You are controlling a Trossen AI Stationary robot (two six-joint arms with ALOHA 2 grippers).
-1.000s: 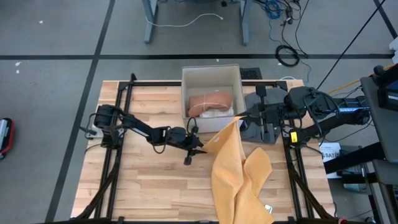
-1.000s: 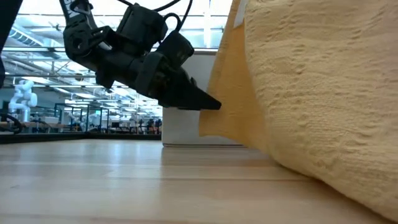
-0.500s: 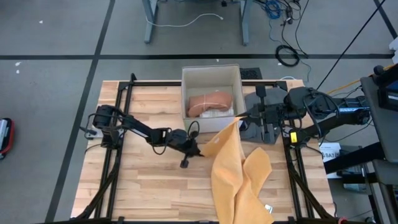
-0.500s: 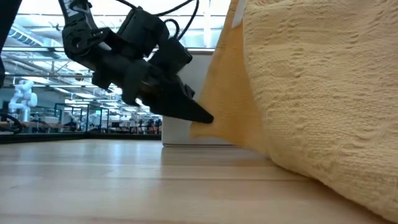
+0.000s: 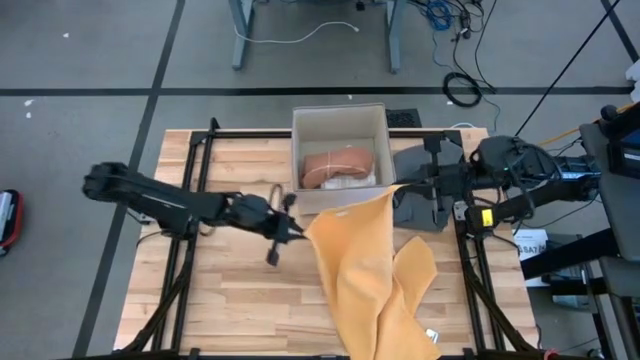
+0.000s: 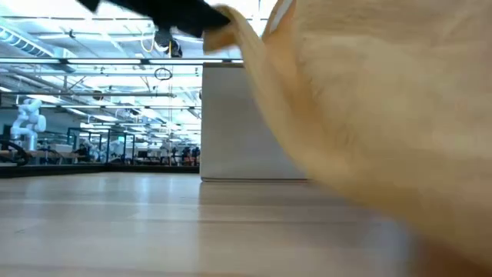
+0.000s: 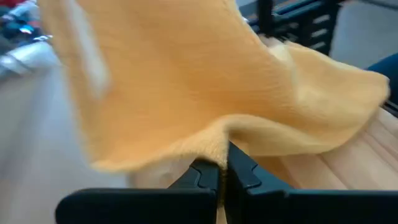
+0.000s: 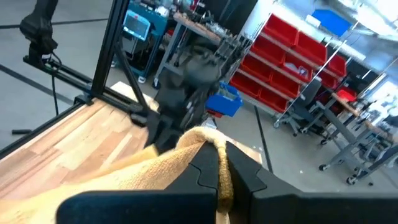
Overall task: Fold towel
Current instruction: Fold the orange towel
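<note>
A yellow towel hangs spread between my two grippers over the table's right half. Its lower end lies bunched on the wood near the front edge. My left gripper is shut on the towel's left upper edge and held high; in the low view it shows at the very top. My right gripper is shut on the towel's far upper corner, next to the white bin. My left gripper pinches the towel's upper edge between its two shut fingers, coming nearly level from the table's left. From there the cloth slopes down to the table; one layer or several, I cannot tell. My right gripper pinches a bunched corner of the towel between its two shut fingers, coming level from the table's right. The cloth drapes over the fingertips and hangs down toward the table.
The white bin stands at the table's far middle with a folded pinkish cloth inside. Black rails run along both sides of the table. Bare wood lies to the left of the towel.
My left gripper has risen well above the table and drawn back toward the left edge, taking the towel's edge with it. The towel's upper part is now spread wider between the two grippers, while its lower end has stayed on the table.
</note>
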